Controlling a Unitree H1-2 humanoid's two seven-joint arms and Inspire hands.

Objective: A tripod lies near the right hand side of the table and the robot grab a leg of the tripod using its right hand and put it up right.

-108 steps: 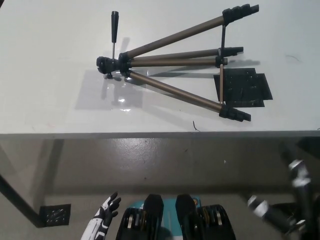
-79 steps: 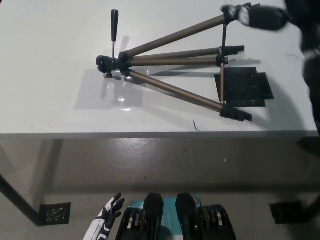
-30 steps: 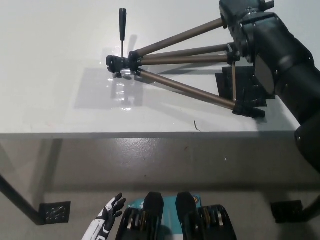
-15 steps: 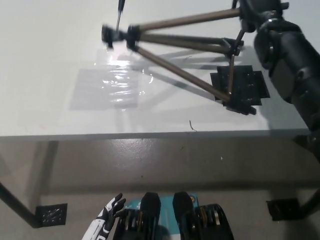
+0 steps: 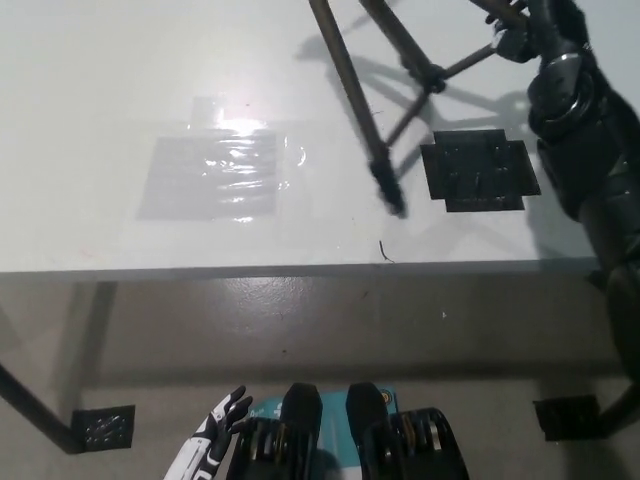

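Desk [image 5: 120, 90] top is white, smooth and shiny, with a bright glare patch. A flat black plate [image 5: 478, 175] with bumpy edges lies near its right side. Under the desk the floor [image 5: 300, 320] is grey and speckled. The tripod [image 5: 385, 90] has thin brown metal legs with black tips; one tip touches the desk beside the plate. The black right hand [image 5: 545, 30] is closed on a leg at the top right. The white left hand [image 5: 215, 435] rests low, fingers spread, holding nothing.

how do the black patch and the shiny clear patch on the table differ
The black patch is dark, matte and notched at its corners; the shiny clear patch is see-through, glossy and rectangular. The black one lies by the tripod foot, the clear one further left. Both lie flat on the table.
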